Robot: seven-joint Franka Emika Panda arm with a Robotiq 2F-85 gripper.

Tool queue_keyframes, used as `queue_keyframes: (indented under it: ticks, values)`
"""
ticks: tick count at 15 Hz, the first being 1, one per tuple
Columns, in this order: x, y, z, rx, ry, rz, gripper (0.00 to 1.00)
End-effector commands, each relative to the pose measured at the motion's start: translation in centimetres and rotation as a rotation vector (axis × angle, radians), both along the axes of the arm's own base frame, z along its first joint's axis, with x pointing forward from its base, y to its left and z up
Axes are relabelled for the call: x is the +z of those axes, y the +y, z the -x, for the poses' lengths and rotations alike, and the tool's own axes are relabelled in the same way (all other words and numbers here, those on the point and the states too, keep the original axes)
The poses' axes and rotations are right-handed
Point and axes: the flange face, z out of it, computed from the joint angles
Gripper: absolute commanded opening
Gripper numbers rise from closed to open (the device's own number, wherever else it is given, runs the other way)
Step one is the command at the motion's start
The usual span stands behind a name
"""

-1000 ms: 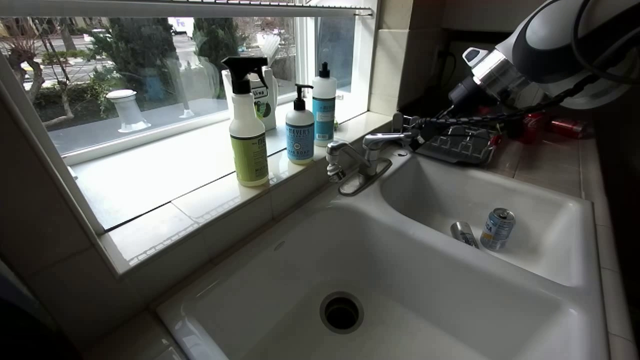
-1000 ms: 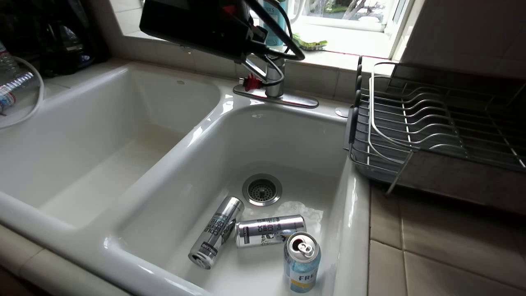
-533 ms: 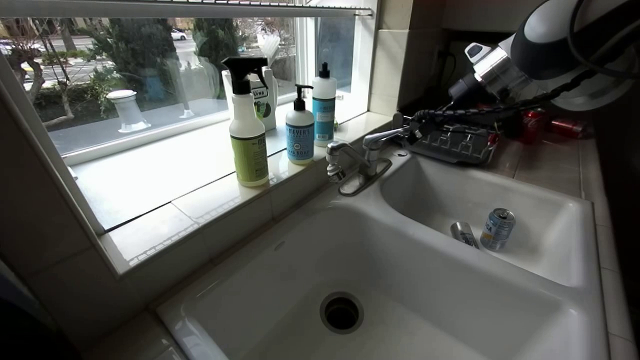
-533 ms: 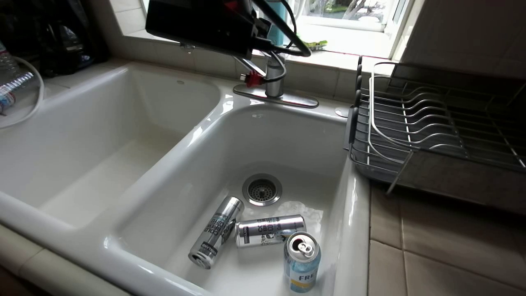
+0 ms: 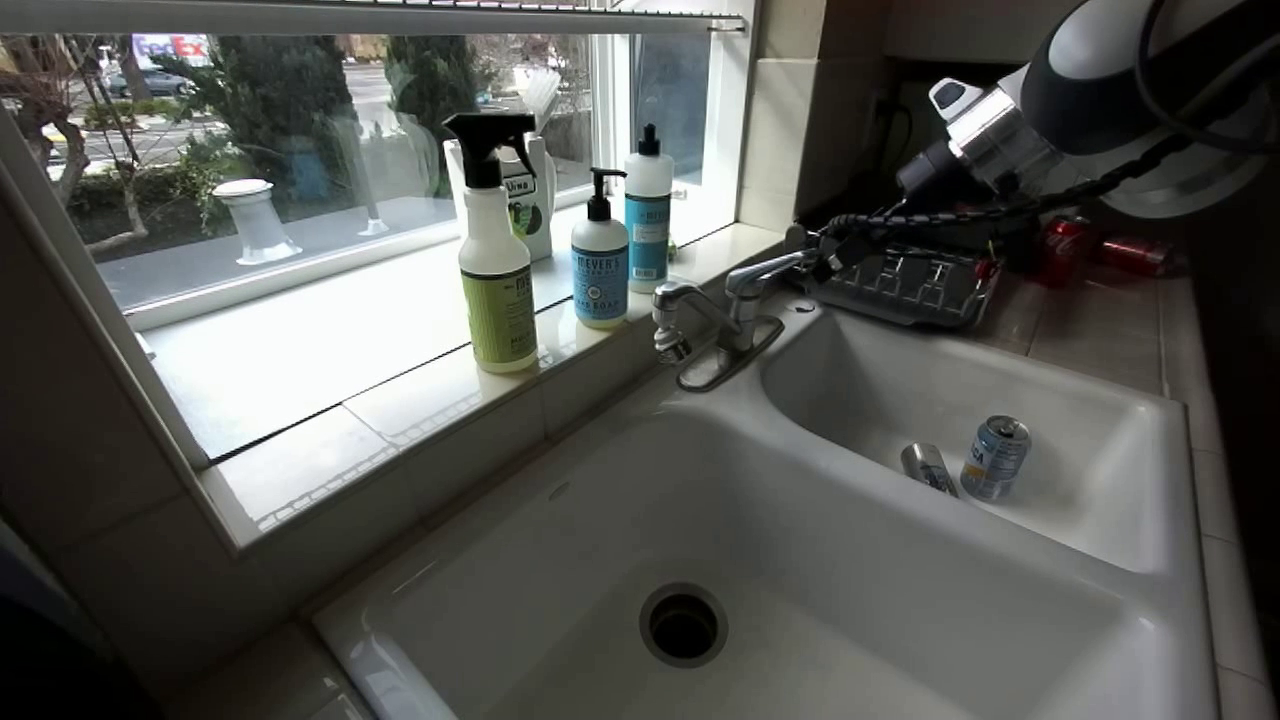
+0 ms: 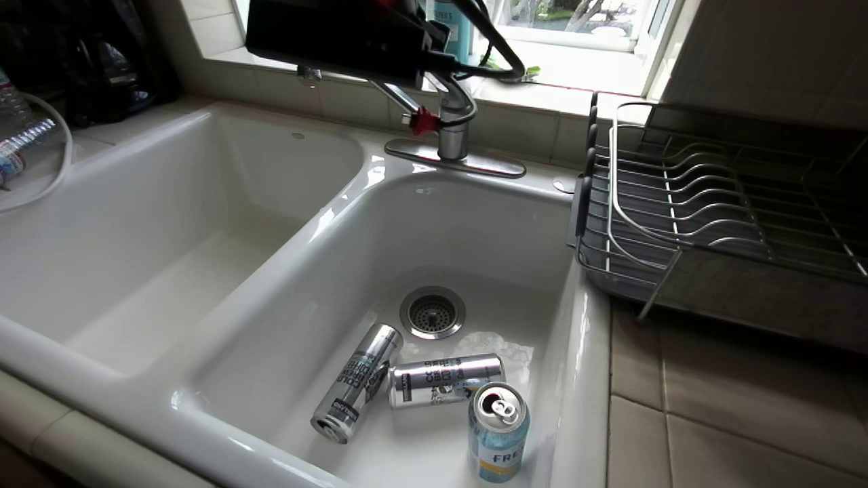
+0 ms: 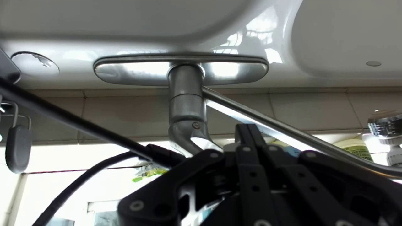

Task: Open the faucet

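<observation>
Faucet (image 5: 742,320) stands on the rear rim of the white double sink (image 6: 152,386), near the divider (image 6: 264,279), as we see in both exterior views. We read the pincer (image 7: 248,133) as clenched, its fingers (image 7: 241,135) side by side in the wrist view. It sits just beside the faucet's lever (image 5: 772,270); contact between them we cannot confirm. In the basin (image 6: 475,230) nearer the dish rack (image 6: 678,203), we locate two silver cans (image 6: 356,386) on their sides and one blue can (image 6: 498,437) upright. The rack stands on the tiled bench (image 6: 712,434).
</observation>
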Motion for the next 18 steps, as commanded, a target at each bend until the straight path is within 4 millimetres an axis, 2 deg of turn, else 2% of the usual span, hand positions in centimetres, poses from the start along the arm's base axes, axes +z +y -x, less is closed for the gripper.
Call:
queue_keyframes:
  ticks: [1,18]
  values:
    - [1.7,-0.2,-0.5,-0.001,-0.069,0.042,0.00]
    - [4.3,0.3,-1.2,0.036,-0.172,0.092,0.00]
